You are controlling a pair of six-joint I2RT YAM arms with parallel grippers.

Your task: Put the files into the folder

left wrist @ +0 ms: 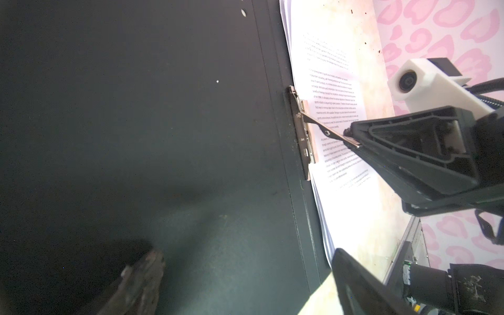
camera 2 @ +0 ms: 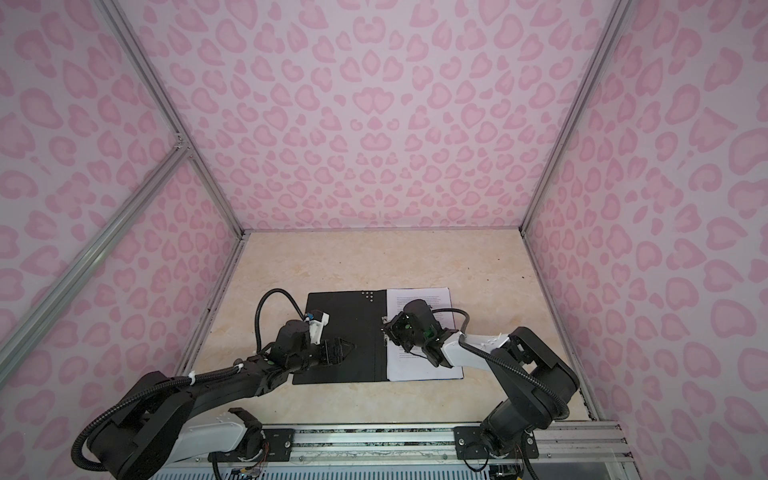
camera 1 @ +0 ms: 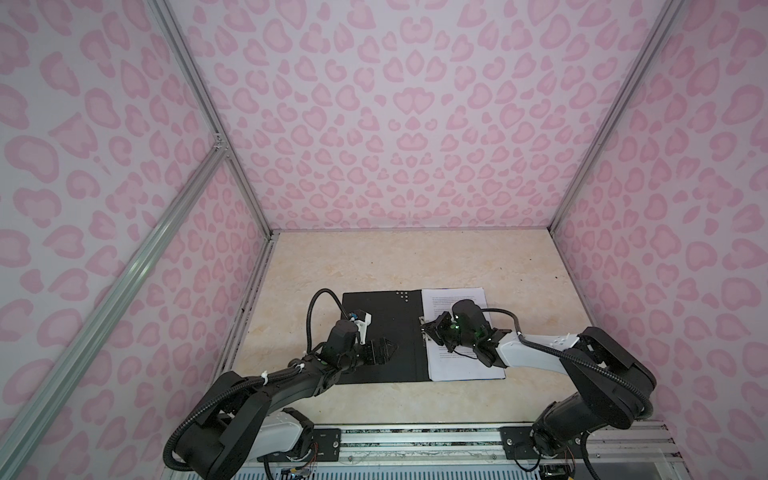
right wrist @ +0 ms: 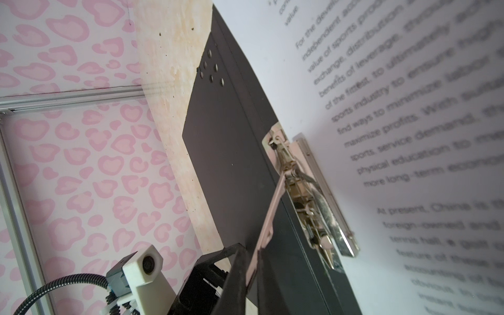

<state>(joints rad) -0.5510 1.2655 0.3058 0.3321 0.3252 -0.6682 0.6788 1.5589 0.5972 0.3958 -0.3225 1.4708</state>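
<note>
Currently the folder (camera 1: 374, 316) lies open on the surface, files (camera 1: 457, 370) stacked on its right half. The right hand (camera 1: 428, 330) pinches the raised clip lever (left wrist: 327, 133) at the spine; the clip runs along that spine. The left hand (camera 1: 388, 350), spread, sits over the left cover, farther off.

Blk arms (camera 1: 232, 399), white shells (camera 1: 536, 353), ribbed cables (camera 1: 311, 320), white cam mounts (camera 1: 365, 323)

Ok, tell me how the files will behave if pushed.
Thin sheets: the files would probably buckle rather than move stiffly. Their fanned edge in the left wrist view suggests a loose stack, so top sheets may slide.
</note>
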